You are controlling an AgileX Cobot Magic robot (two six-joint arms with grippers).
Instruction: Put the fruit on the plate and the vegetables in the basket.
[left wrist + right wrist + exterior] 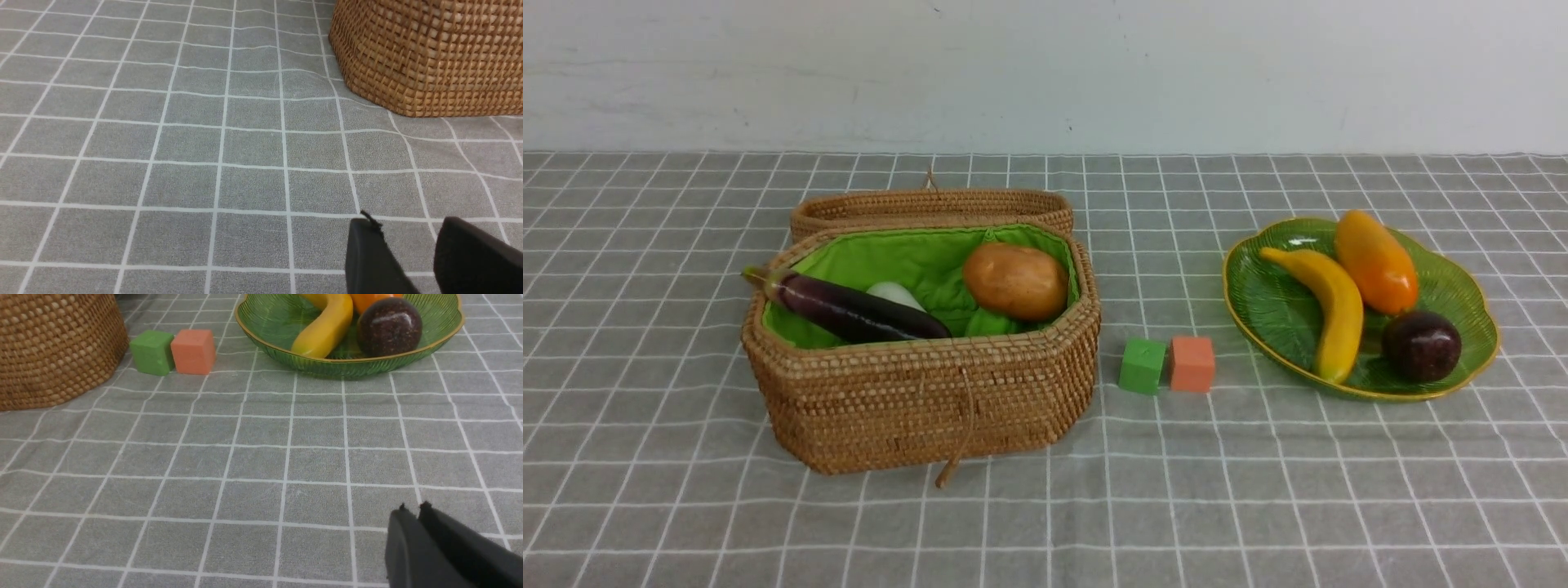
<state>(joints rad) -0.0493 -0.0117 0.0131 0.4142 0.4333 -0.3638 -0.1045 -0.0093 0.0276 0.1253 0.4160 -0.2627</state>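
When viewed from the front, can see the banana (1342, 314), mango (1376, 261) and dark round fruit (1421, 346) lying on the green plate (1270, 314), towards the right of the surface (1298, 498). Farther left, can make out the potato (1015, 282), partly hidden white vegetable (894, 294) and slanting eggplant (862, 310) in the green-lined basket (915, 408), and notice the stem end (756, 273) over its rim. Between basket and plate, can spot a green cube (1143, 366) beside a salmon-pink cube (1192, 364). Can find the left fingers (369, 253) released, standing apart, and the right fingers (398, 543) clenched together.

The eggplant (858, 309) seemingly overlies a white vegetable (895, 296).
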